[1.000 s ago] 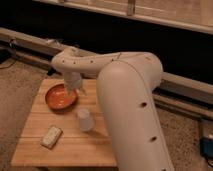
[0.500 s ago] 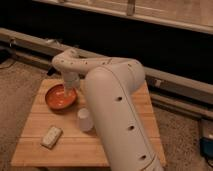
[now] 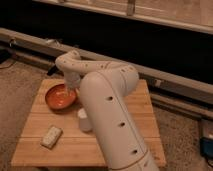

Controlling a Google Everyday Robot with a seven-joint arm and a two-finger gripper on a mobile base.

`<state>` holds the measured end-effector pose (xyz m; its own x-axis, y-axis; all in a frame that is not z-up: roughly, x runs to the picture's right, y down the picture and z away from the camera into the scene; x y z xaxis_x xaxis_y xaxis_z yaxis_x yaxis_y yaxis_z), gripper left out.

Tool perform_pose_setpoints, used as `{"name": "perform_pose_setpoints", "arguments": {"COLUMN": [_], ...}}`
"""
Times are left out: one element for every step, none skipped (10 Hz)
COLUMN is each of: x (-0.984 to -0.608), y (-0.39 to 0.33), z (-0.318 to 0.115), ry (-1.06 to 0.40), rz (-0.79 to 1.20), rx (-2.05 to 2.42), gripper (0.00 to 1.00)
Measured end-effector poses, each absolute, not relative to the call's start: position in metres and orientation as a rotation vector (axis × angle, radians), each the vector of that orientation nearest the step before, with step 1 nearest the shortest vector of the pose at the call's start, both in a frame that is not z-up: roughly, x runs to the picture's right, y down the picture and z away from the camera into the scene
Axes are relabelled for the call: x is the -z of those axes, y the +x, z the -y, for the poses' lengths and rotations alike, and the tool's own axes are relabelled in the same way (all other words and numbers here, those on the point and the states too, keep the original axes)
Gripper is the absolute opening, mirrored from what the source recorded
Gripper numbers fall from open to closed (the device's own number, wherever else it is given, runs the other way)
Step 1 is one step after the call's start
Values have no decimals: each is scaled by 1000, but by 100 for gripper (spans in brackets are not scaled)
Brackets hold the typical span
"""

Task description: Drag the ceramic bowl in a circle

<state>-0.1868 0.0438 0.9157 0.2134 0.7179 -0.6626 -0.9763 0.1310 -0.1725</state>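
Leftward is where the arm has swung its thick white link over the last second, so it now covers more of the middle of the wooden table. The ceramic bowl has hardly shifted from its place in the left centre of the frame, on the table's upper-left part. The gripper reaches down into the bowl at its right-hand rim. Whether it clasps that rim or only presses inside, I cannot tell. My reading is that contact is just being made and the circle has barely begun, if at all. The bowl is round and shallow, with an orange-red glaze and a paler inside. Being smooth and hard, it should slide readily on the planks. The table is pale slatted wood with visible seams, which might catch the bowl's foot. A small white cup stands just below and to the right of the bowl, near enough that a wide circle could knock it. A pale rectangular block lies lower left, well apart.
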Motion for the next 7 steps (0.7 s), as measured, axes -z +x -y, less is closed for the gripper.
{"name": "perform_pose_setpoints", "arguments": {"x": [-920, -926, -929, -931, -933, -934, -934], "y": [-187, -188, -189, -189, -189, -188, -187], "z": [-46, -48, -50, -52, -53, -55, -56], "ry": [-659, -664, -667, -671, -674, -679, -683], "rz": [-482, -483, -484, -484, -486, -490, -491], "rx": [-1300, -1299, -1299, -1300, -1301, -1301, -1301], "gripper": [65, 64, 61, 51, 43, 30, 19]}}
